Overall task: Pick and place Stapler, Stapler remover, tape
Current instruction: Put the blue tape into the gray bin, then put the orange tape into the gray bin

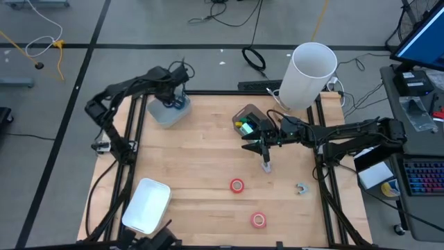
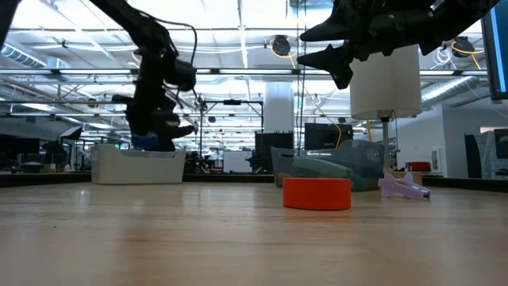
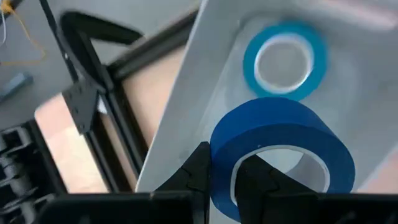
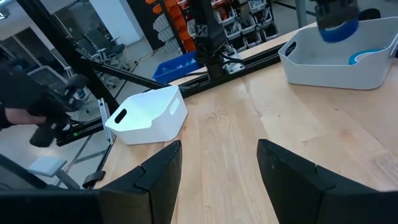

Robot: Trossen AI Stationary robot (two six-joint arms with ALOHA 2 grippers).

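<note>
Holding a blue roll (image 3: 283, 152) by its wall, L gripper (image 3: 221, 180) hangs nearly shut over the grey bin (image 1: 166, 111) at table's far-left corner; 2nd blue roll (image 3: 285, 59) lies flat inside. R gripper (image 1: 266, 161) mid-table, fingers apart, empty. Two red rolls (image 1: 238, 185) (image 1: 259, 220) on wood nearer front, remover (image 1: 301, 188) to their right. Clear tray (image 1: 246, 119) w/ poss. stapler, hard to tell

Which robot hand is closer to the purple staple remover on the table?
The right one. The right gripper hangs open over the middle of the table, a short way from the staple remover. The left gripper is far off at the grey bin, holding a blue tape roll.
</note>
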